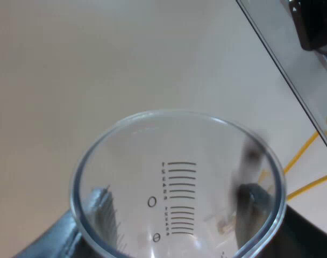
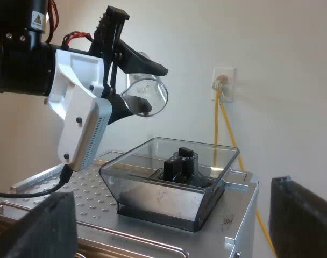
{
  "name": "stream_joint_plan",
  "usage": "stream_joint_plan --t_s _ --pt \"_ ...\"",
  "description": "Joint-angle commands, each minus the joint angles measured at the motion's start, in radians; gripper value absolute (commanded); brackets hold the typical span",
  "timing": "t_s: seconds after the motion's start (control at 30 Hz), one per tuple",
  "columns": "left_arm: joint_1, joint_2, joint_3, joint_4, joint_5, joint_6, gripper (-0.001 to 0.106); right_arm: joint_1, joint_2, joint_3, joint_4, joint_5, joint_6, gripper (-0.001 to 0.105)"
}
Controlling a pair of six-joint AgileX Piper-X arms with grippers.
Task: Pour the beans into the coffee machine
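Beige wall behind the whole setup, with a wall outlet on it and a yellow cable hanging down from the outlet past the machine's far corner.

Left gripper: my fingers are spread to the width of the measuring glass and clamp it, one dark finger against each side of its clear wall. My left wrist camera looks straight into its open mouth. Printed graduation lines run down the inside, and the wall shows plainly through the clear body.

Seen from the right wrist, the glass lies tipped well over on its side, mouth facing out and slightly down. It hangs in the air above the bean hopper, clear of it and not touching.

Hopper: clear, boxy, no lid on it, a dark knob in its middle. It sits on the steel top of the espresso machine, beside a perforated plate. I cannot tell whether any beans lie in its bottom.

Right gripper: my two black fingers stand wide apart with nothing between them, low at the machine's front edge.
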Motion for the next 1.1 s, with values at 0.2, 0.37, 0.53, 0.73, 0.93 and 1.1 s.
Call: stream_joint_plan --t_s 0.2,0.37,0.53,0.73,0.93,1.1 --pt "-0.005 -0.008 -0.007 -0.018 0.006 0.0 0.006 0.0 -0.005 -0.004 -0.003 0.005 -0.012 0.077" --pt "-0.005 -0.008 -0.007 -0.018 0.006 0.0 0.006 0.0 -0.005 -0.004 0.011 0.005 -0.012 0.077" --pt "-0.005 -0.008 -0.007 -0.004 0.006 -0.096 0.006 0.0 -0.005 -0.004 0.011 0.005 -0.012 0.077" --pt "-0.004 -0.039 -0.007 0.058 0.006 -0.52 0.006 0.0 -0.005 -0.004 0.011 0.005 -0.016 0.077" --pt "-0.002 -0.101 -0.007 0.071 -0.002 -1.023 0.006 0.0 -0.005 -0.004 0.011 0.002 -0.016 0.077" --pt "-0.002 -0.183 -0.007 0.214 -0.001 -1.284 0.006 0.0 -0.005 -0.007 0.02 -0.016 -0.062 0.077"
